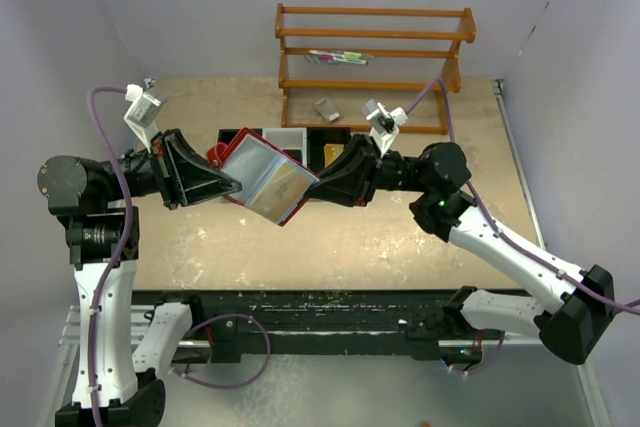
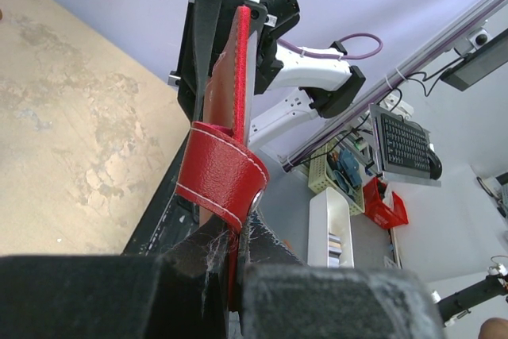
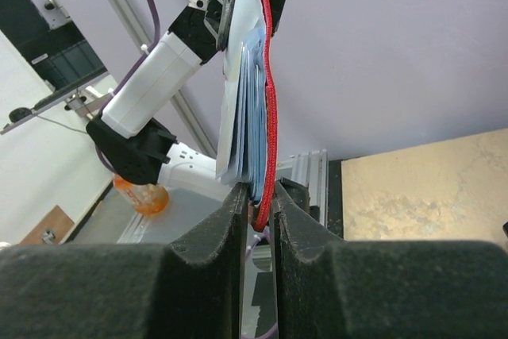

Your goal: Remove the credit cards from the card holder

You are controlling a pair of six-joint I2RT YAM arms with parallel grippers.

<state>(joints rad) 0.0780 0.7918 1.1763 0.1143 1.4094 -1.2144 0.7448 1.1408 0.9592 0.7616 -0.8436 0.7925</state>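
Note:
The red card holder (image 1: 232, 154) hangs open in the air above the table's middle, held between both arms. Its clear sleeves (image 1: 262, 177) face up, with a grey-silver and a tan credit card (image 1: 286, 185) showing through them. My left gripper (image 1: 234, 187) is shut on the holder's left side. In the left wrist view the red snap tab (image 2: 222, 172) curls just above those jaws (image 2: 234, 240). My right gripper (image 1: 320, 181) pinches the right edge. The right wrist view shows its fingers (image 3: 258, 196) pressed on the red cover (image 3: 271, 77) and the bluish sleeve stack (image 3: 242, 109).
A black-and-white tray (image 1: 286, 139) lies on the table behind the holder, with a gold-yellow block (image 1: 334, 153) at its right end. A wooden rack (image 1: 375, 47) stands at the back with pens (image 1: 340, 57) and a small item (image 1: 327, 108) on its shelves.

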